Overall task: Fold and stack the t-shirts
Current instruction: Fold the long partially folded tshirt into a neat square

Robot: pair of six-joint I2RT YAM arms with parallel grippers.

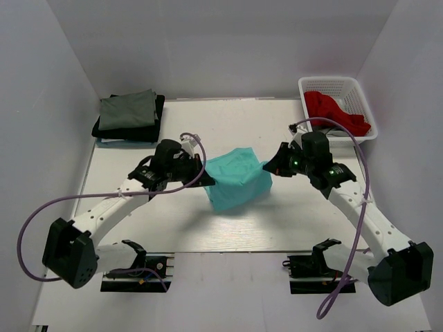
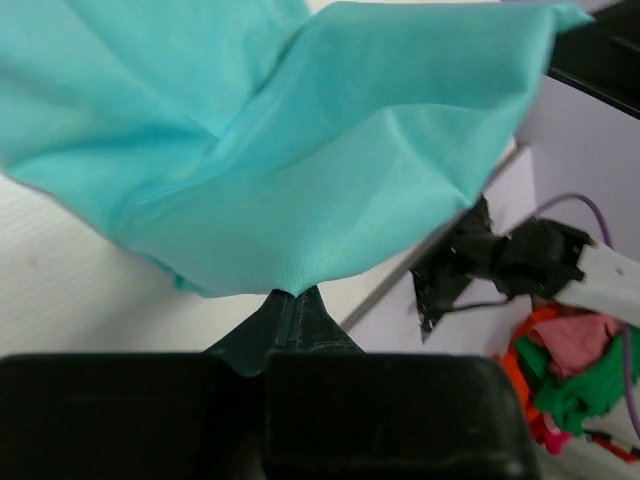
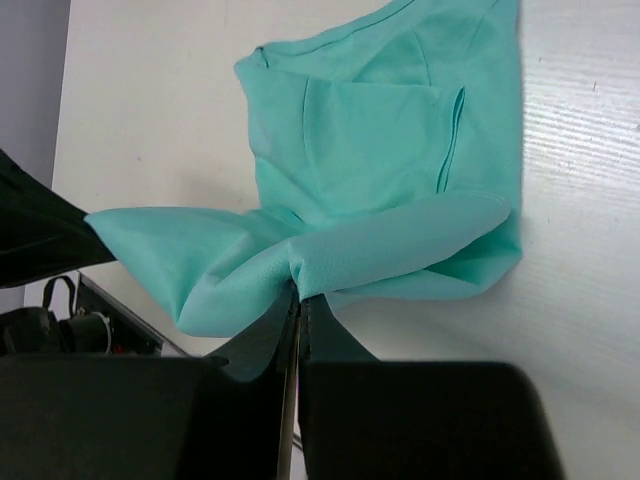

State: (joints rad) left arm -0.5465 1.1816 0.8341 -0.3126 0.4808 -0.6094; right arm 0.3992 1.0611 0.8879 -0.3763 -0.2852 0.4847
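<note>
Top external: red t-shirt in basket; left fingers, right fingers pinch teal t-shirt.

Top view: high above the near edge, looking down across the whole worktop.
Left wrist view: very close behind the left pincer, facing along it at the teal shirt.
Right wrist view: close behind the right pincer, looking down on the worktop.
Shared: all three show the teal shirt.

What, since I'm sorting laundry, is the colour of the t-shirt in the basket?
The t-shirt is red; the top external view shows it best.
</note>
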